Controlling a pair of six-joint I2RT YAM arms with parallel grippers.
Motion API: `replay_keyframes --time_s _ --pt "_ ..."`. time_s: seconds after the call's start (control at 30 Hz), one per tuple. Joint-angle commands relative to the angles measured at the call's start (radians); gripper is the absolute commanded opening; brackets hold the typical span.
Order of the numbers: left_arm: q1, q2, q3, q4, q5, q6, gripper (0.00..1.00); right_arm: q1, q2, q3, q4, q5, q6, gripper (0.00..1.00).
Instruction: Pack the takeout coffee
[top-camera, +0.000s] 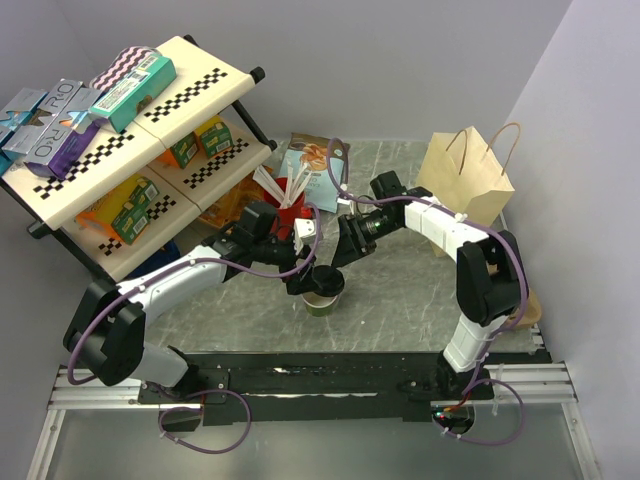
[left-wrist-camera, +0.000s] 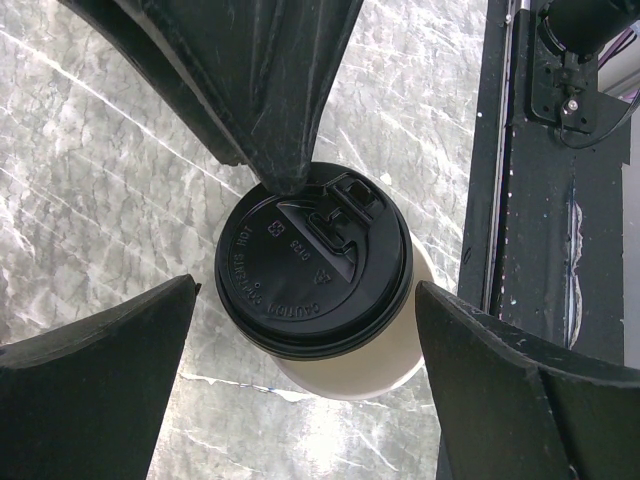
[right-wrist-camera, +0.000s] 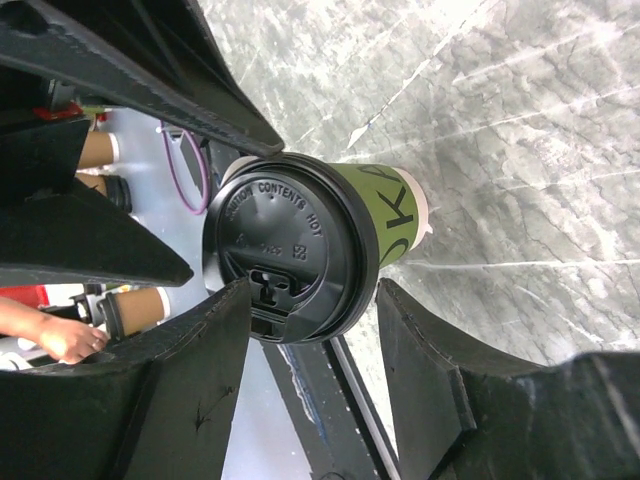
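Blk lid (left-wrist-camera: 312, 270) over grn cup (right-wrist-camera: 385, 205).

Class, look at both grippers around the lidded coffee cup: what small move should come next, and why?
Probably the right gripper should straighten the lid. The lid is still askew over the cup, and this gripper straddles it with a gap on one side. The left gripper stands wide open around the cup, so it could then grip it.

A fixed camera high at the near edge looks down over the table (top-camera: 420, 300), while both wrist cameras crowd in on the same cup (left-wrist-camera: 312, 270), each aslant.
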Motion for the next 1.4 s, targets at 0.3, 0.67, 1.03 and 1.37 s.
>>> replay_keyframes --time_s 0.3,0.67,1.03,1.37 --pt "-0.005 -0.012 0.007 0.03 0.032 -0.003 0.98 -0.003 0.006 0.017 0.008 -0.063 0.012 0.59" --pt "-0.005 -0.013 0.001 0.041 0.039 -0.01 0.98 0.0 -0.013 -0.011 0.019 -0.049 0.021 0.58" --pt "-0.005 -0.018 -0.005 0.039 0.036 -0.009 0.98 0.009 -0.025 -0.018 0.011 -0.041 0.018 0.57" --pt "-0.005 -0.024 -0.021 0.044 0.036 -0.012 0.98 0.024 -0.054 -0.037 0.025 -0.049 0.041 0.56"
